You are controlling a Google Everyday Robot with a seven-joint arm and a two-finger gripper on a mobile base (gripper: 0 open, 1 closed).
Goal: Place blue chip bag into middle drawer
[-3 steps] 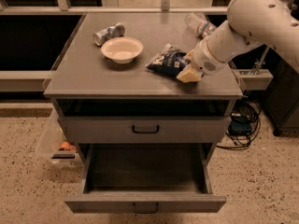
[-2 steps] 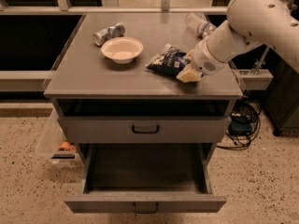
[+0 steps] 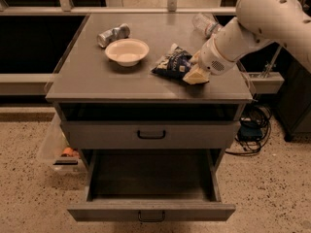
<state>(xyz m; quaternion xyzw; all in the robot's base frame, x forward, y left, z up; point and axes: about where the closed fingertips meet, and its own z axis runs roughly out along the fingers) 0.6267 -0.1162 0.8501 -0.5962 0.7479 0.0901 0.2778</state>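
The blue chip bag [image 3: 171,63] lies crinkled on the grey cabinet top [image 3: 97,81], right of middle. My gripper [image 3: 194,74] comes down from the right on the white arm [image 3: 252,23] and sits at the bag's right edge, touching it low on the top. The middle drawer [image 3: 194,211], the lowest one, is pulled out toward the front, and its inside looks empty. It is well below and in front of the bag.
A white bowl [image 3: 127,51] sits left of the bag, with a crushed silver can [image 3: 112,34] behind it. A clear bottle [image 3: 206,24] lies at the back right. The drawer above [image 3: 150,135] is closed. A plastic bin [image 3: 60,152] and cables [image 3: 252,130] are on the floor.
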